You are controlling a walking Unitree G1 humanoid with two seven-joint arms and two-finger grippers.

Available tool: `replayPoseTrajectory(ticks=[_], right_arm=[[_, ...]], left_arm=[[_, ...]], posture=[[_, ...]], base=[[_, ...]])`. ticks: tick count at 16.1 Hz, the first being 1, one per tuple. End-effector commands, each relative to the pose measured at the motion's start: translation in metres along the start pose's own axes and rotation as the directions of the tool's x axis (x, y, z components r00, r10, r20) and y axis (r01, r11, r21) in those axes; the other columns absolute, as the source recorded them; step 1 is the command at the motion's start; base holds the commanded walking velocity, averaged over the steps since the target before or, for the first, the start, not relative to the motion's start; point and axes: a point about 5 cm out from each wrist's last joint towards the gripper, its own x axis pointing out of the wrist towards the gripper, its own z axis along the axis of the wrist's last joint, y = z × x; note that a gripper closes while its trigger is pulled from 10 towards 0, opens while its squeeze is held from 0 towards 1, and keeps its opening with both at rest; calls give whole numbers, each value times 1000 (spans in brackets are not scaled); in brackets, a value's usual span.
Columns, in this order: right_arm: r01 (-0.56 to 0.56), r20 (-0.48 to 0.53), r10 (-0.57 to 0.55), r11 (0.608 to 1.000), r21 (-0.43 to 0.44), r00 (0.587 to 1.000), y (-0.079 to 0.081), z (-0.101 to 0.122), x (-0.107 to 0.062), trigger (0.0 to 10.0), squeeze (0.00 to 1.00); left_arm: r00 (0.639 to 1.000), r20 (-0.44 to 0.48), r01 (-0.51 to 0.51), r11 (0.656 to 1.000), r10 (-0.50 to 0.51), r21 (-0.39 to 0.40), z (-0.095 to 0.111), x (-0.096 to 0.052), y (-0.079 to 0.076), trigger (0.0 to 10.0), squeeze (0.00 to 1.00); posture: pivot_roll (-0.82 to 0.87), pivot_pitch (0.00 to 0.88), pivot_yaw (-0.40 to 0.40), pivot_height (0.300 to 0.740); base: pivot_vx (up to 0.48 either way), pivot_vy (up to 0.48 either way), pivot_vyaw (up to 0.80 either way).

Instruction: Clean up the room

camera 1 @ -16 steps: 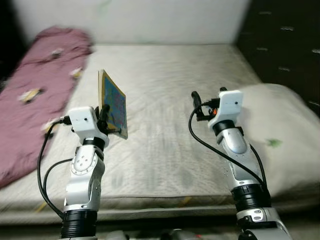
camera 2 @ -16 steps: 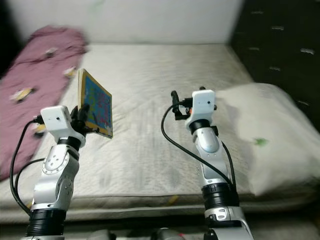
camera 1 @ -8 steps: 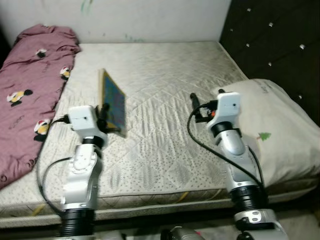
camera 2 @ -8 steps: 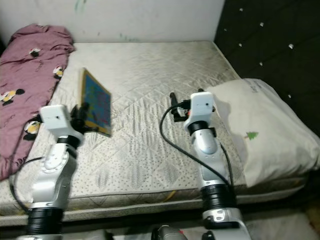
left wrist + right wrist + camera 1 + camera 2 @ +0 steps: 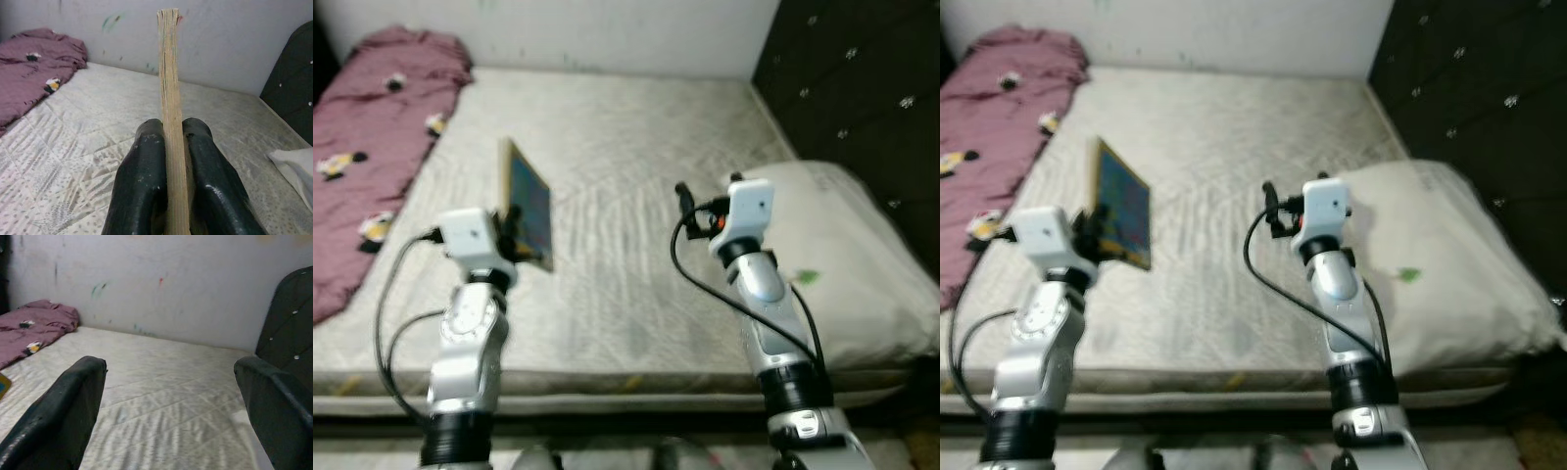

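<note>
The left gripper (image 5: 168,183) pinches a thin, stiff book (image 5: 529,206) by its lower edge, upright above the quilted mattress (image 5: 626,294). The right gripper (image 5: 171,406) is raised beside it, fingers spread wide, with open mattress ahead. A rumpled maroon blanket (image 5: 372,127) lies along the far left edge, a soft white pillow (image 5: 862,264) against the dark tufted headboard (image 5: 862,88) on the right.

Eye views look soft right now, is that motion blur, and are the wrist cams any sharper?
Left and right eye views: smeared all over, the book cover unreadable, likely camera motion. Left wrist view: sharp on the fingers clamping the book's edge, background fairly sharp too. Right wrist view: dim, open fingers dark, bed a little soft.
</note>
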Motion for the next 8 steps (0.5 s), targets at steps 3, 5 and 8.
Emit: replayPoseTrajectory(ticks=[3,5,8], right_arm=[[21,-6,-21,1000,-11,1000,-8,0,-1,10000,0],[21,-6,-21,1000,-11,1000,-8,0,-1,10000,0],[21,-6,-21,1000,-11,1000,-8,0,-1,10000,0]], left_arm=[[998,46,34,999,-34,-8,8,2,-11,10000,0],[998,46,34,999,-34,-8,8,2,-11,10000,0],[998,46,34,999,-34,-8,8,2,-11,10000,0]], posture=[[-57,0,-8,740],[-57,0,-8,740],[-57,0,-8,740]], base=[[0,-398,0],[0,-398,0],[0,-398,0]])
